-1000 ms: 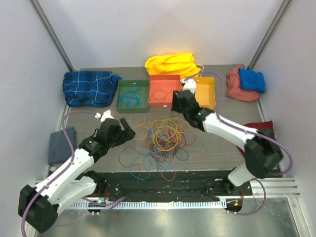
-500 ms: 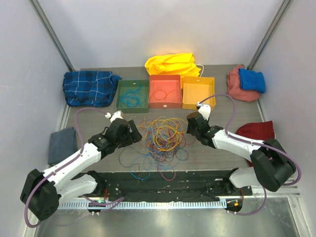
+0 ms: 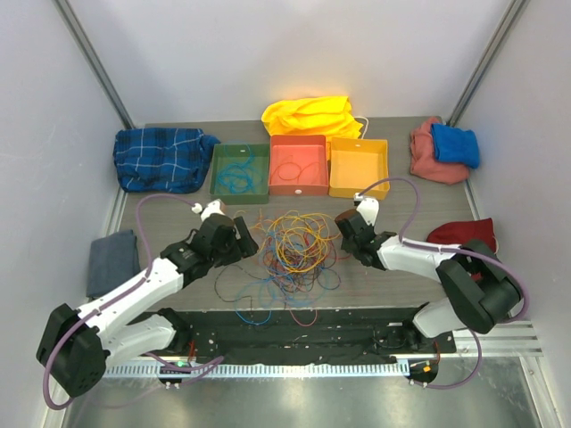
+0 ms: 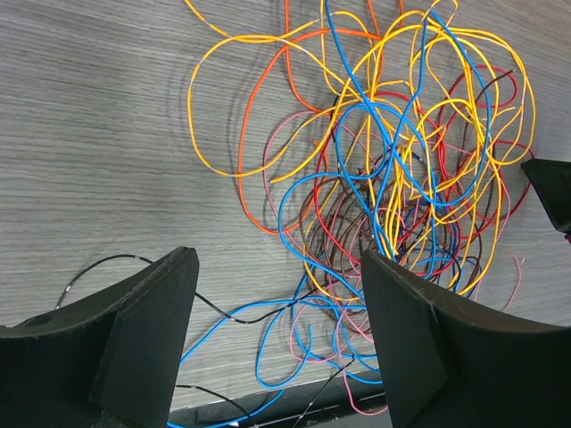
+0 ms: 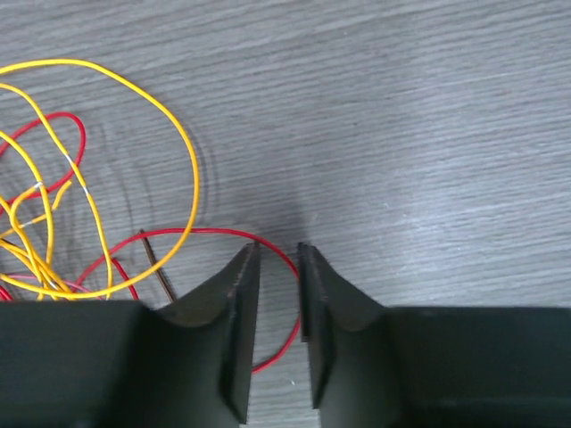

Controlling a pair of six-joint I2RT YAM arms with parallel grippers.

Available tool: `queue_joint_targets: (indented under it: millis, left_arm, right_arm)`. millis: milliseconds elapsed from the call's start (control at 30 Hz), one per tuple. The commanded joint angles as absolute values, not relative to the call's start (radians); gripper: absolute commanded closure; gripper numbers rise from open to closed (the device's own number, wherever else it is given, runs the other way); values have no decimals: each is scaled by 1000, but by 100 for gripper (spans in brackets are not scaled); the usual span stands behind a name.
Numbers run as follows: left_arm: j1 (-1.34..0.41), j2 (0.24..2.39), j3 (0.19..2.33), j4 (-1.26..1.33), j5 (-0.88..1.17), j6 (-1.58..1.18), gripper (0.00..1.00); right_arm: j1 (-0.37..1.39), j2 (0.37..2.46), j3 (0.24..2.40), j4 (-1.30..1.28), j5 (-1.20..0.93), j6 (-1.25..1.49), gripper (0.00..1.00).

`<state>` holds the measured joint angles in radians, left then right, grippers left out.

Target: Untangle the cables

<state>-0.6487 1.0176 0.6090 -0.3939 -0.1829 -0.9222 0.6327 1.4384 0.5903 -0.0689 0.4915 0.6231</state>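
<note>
The cables [image 3: 294, 242] lie on the table [image 3: 442, 201] between the left claw [image 3: 250, 239] and right claw [image 3: 342, 234].

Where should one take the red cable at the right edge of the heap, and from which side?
Best take the red cable at the outer bend of its loop, where it lies single and flat on the table, clear of the yellow cable. Come straight down from above with the right pincer, jaws across the strand.

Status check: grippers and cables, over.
Left gripper open, over left edge of the cables. Right gripper nearly shut around a red cable loop, grip unconfirmed. Pile tangled, nothing lying across it.
</note>
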Motion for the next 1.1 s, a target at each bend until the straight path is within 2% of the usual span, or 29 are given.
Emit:
queue_joint_targets:
  millis: [0, 33, 133, 300, 467, 533, 733, 867, 900, 933, 967, 1033, 1067]
  left_arm:
    - [-655, 1028, 650, -353, -202, -940, 22]
    - [-655, 1031, 649, -353, -202, -942, 22]
    - [-658, 1034, 649, -354, -202, -946, 22]
    - [-661, 1022, 647, -359, -207, -948, 22]
    - [-661, 993, 663, -370, -227, -942, 22]
    - [-661, 986, 673, -373, -229, -940, 22]
    - [-661, 982, 713, -376, -245, -922, 22]
    - [-661, 974, 733, -377, -252, -910, 21]
    - [-661, 973, 735, -376, -249, -910, 21]
    - [-661, 968, 733, -377, -245, -911, 21]
    - [-661, 966, 730, -377, -244, -916, 21]
    - [-661, 959, 721, -379, -236, -920, 21]
    - [-661, 953, 709, -379, -235, -922, 21]
  right_arm:
    - [635, 1468, 591, -28, 479, 629, 74]
    - [634, 1471, 592, -26, 479, 627, 78]
    - [635, 1480, 598, -23, 488, 623, 98]
    - [634, 1364, 609, -58, 531, 611, 99]
    - [652, 1063, 756, -142, 569, 531, 99]
    - [660, 1034, 877, -214, 571, 505, 99]
    - [693, 950, 1066, -249, 491, 460, 99]
    - [704, 985, 1173, -317, 426, 433, 99]
    - [701, 1011, 1180, -336, 442, 422, 95]
    - [703, 1025, 1160, -372, 492, 417, 75]
    - [703, 1037, 1143, -388, 511, 414, 64]
    - [703, 1069, 1065, -423, 547, 428, 47]
    - [703, 1075, 1034, -425, 561, 439, 45]
